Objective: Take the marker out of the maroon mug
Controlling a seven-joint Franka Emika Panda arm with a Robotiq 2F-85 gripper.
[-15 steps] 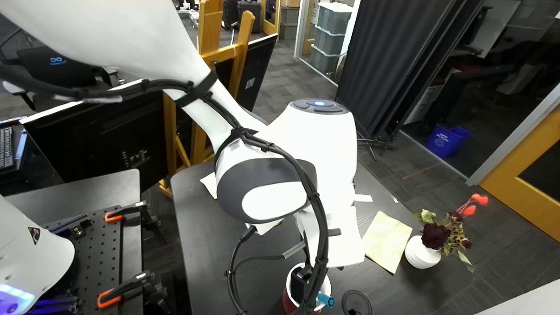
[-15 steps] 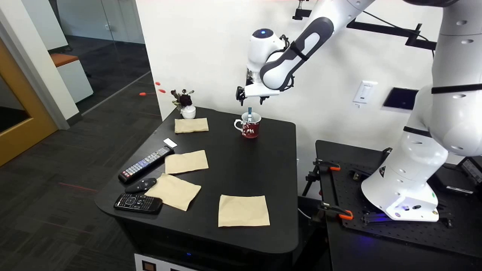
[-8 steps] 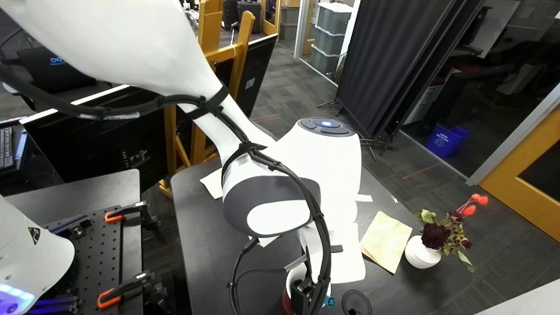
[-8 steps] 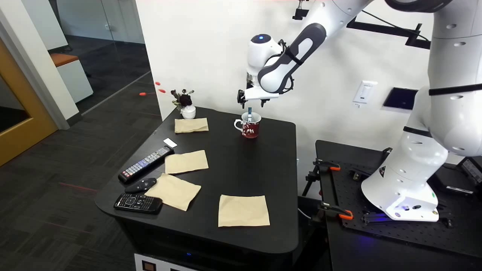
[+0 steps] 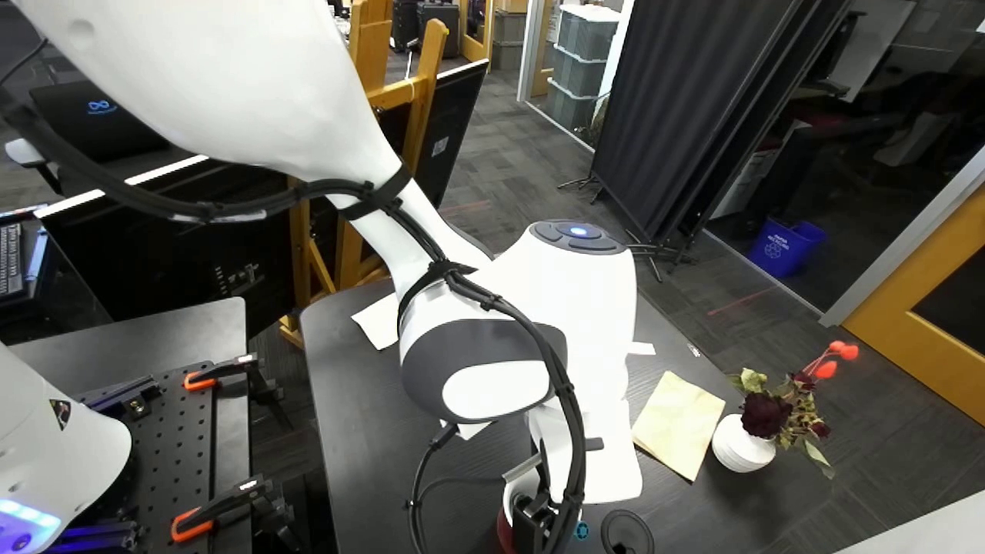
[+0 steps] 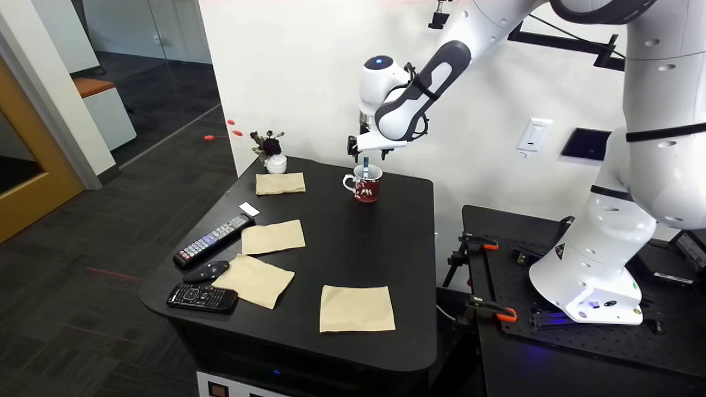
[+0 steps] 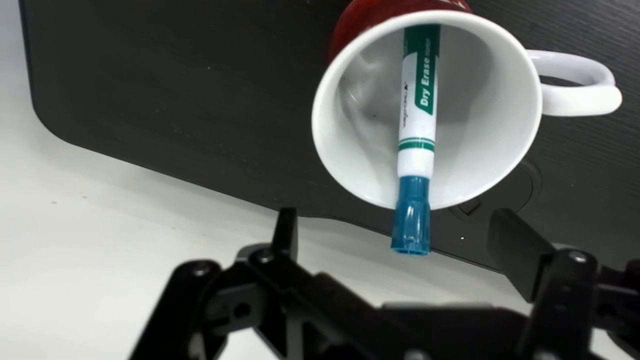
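Black fingers (image 7: pixel 517 250) stand well apart on the gripper (image 7: pixel 397 232), which hangs near the maroon mug (image 6: pixel 367 192), higher than its rim; in the wrist view the marker (image 7: pixel 416 140) shows its blue cap (image 7: pixel 412 215) in the gap between them, touching neither. Whether the cap reaches fingertip height, I cannot tell. Tilted inside the mug, the marker has its white barrel and green "Dry Erase" label down in the white interior, with the cap jutting past the rim. White patterning covers part of the mug's red wall, and its white handle (image 7: pixel 575 107) sticks out to one side; it stands upright on a black table (image 6: pixel 353 253). From the gripper the white arm (image 5: pixel 308 108) slants upward. Near the table's edge, a white pot (image 6: pixel 275 164) holds dark and red flowers (image 6: pixel 271 146). Just beside it lies a tan sheet (image 6: pixel 280 184); three more lie farther off, two of them near three black remotes (image 6: pixel 214 241).
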